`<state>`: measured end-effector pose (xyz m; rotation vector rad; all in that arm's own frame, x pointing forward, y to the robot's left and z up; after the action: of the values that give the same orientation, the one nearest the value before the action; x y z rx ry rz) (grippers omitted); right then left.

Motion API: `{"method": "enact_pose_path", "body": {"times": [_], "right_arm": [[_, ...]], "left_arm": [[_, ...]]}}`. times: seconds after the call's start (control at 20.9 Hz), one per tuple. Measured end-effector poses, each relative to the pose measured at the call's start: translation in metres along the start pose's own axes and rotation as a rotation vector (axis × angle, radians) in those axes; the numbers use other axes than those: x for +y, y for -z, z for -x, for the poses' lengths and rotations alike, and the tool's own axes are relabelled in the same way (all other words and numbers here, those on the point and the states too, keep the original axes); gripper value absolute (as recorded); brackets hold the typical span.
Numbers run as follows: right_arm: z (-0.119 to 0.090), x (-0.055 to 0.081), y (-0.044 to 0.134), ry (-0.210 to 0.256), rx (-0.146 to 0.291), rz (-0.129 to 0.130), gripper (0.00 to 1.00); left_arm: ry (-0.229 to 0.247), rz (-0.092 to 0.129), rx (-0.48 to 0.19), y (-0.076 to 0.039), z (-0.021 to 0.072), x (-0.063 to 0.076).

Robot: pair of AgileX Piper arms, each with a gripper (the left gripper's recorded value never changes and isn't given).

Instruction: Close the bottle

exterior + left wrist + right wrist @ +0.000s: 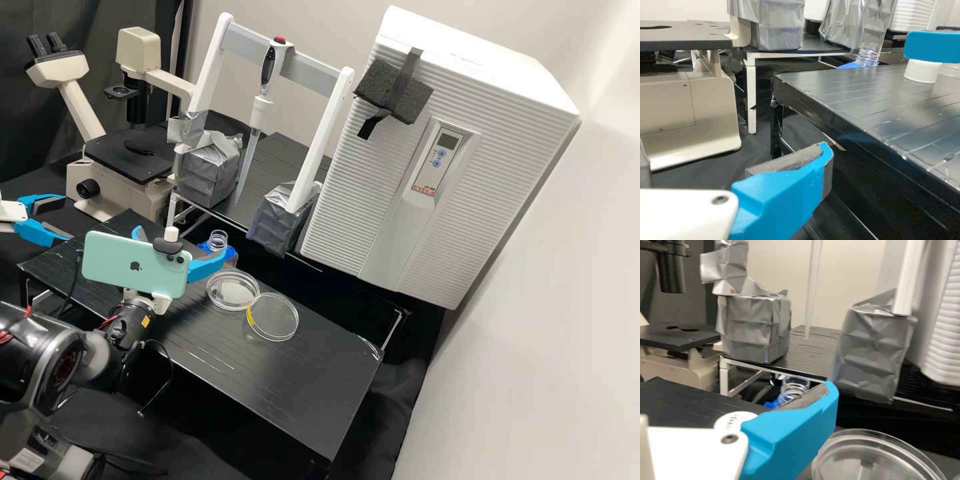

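An open clear bottle (217, 240) stands in a blue holder (229, 252) at the far edge of the black platform (267, 360). It also appears as the bottle (870, 52) and the bottle (795, 387) in the wrist views. My right gripper (175, 248) hovers just left of the bottle, shut on a white cap (171, 234). The cap (922, 70) sits under a blue finger (932, 45) and lies beside the right finger (805, 412) as the cap (735, 421). My left gripper (65, 217) stands open at the far left, off the platform, with nothing between its fingers (790, 175).
Two clear petri dishes (232, 290) (273, 317) lie on the platform right of the gripper. A microscope (113, 153) stands behind at the left. A pipette (257, 113) hangs from a white stand with foil-wrapped feet (210, 167). A big white appliance (433, 153) is at the right.
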<state>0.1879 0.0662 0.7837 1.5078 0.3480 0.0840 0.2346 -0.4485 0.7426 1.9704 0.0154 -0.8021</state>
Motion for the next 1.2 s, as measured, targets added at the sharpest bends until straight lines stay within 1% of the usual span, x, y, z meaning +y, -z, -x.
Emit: {"method": "enact_pose_path", "body": {"times": [0.14, 0.19, 0.24, 0.29, 0.43, 0.62, 1.2], "right_arm": [[-0.001, -0.005, 0.002, 0.022, 0.008, 0.005, 1.0], [-0.002, -0.008, 0.001, 0.037, 0.004, 0.014, 1.0], [-0.002, -0.011, 0.001, 0.05, -0.001, 0.024, 1.0], [-0.002, -0.013, -0.001, 0.063, -0.007, 0.027, 1.0], [-0.004, -0.018, -0.006, 0.082, -0.035, 0.035, 1.0], [-0.005, -0.015, -0.011, 0.057, -0.052, 0.034, 1.0], [-0.005, -0.014, -0.012, 0.05, -0.055, 0.034, 1.0]], "left_arm": [[0.002, 0.001, 0.0, 0.0, -0.0001, 0.0], [0.005, 0.004, 0.001, 0.001, -0.0004, -0.001], [0.008, 0.006, 0.002, 0.001, -0.0006, -0.002], [0.01, 0.008, 0.002, 0.001, -0.0008, -0.003], [0.01, 0.009, 0.004, 0.001, -0.0008, -0.003], [0.01, 0.009, 0.004, 0.001, -0.0008, -0.003], [0.01, 0.009, 0.004, 0.001, -0.0008, -0.003]]}}
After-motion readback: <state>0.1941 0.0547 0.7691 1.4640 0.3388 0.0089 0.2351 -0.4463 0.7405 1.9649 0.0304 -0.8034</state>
